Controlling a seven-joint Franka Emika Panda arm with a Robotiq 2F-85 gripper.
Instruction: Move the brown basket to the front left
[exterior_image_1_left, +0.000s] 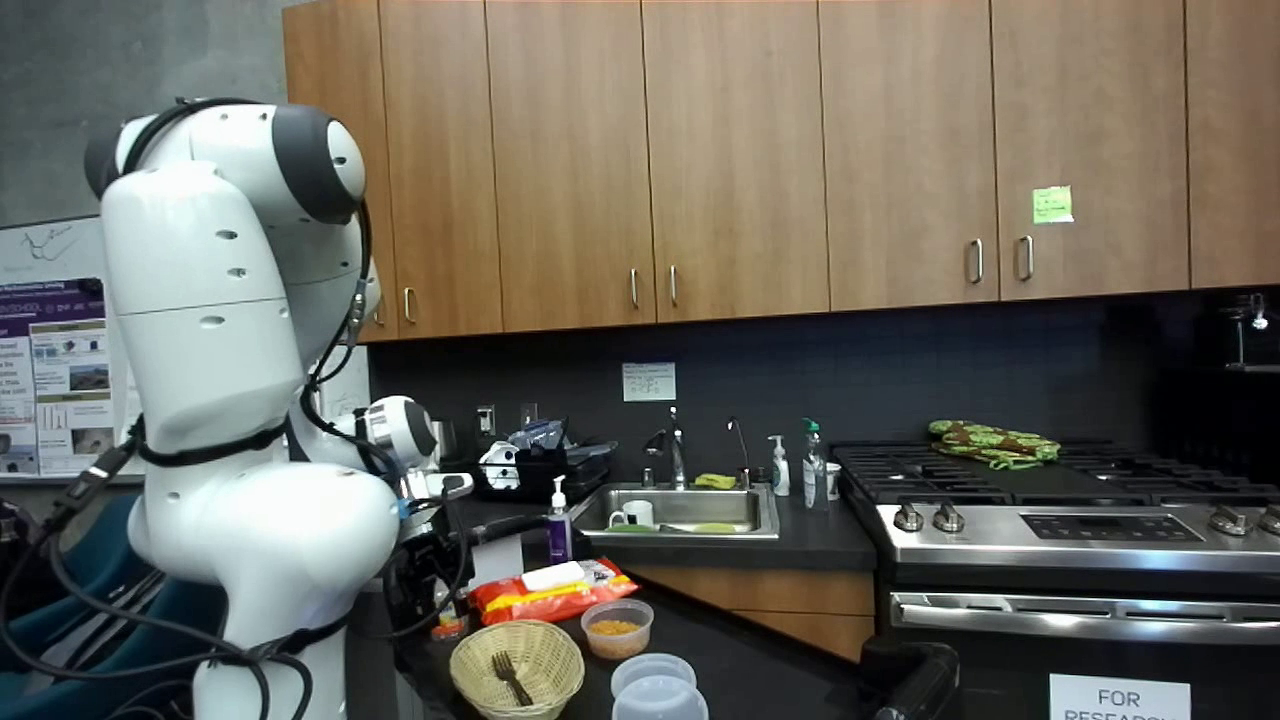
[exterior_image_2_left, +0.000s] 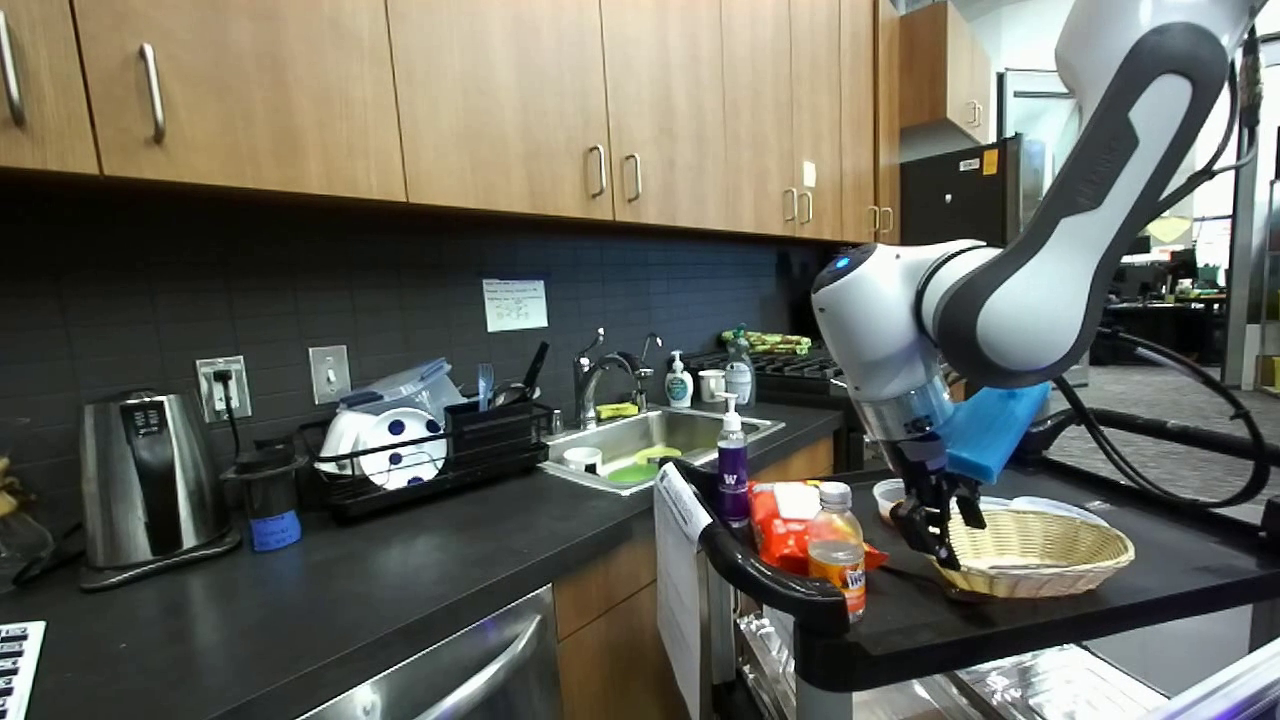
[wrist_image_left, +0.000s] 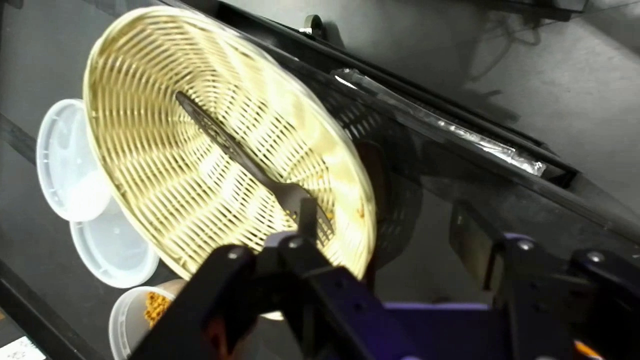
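Brown basket (wrist_image_left: 205, 165), straw-pale to my eye, holds a dark fork (wrist_image_left: 252, 167) and sits towards the left of the black cart (exterior_image_1_left: 780, 670) in an exterior view, a see-through tub (exterior_image_1_left: 617, 648) just beyond it on the right. At its rim, the gripper (wrist_image_left: 385, 220) has its fingers spread apart and holds nothing. Backing away from that rim looks like the step in hand: to grasp it again, I'd come straight down, one finger inside and one outside, then squeeze gently, since the thin woven wall will probably flex. I'd carry it level so the fork doesn't slide. Round and ribbed, it looks rougher than the tub's smooth plastic.
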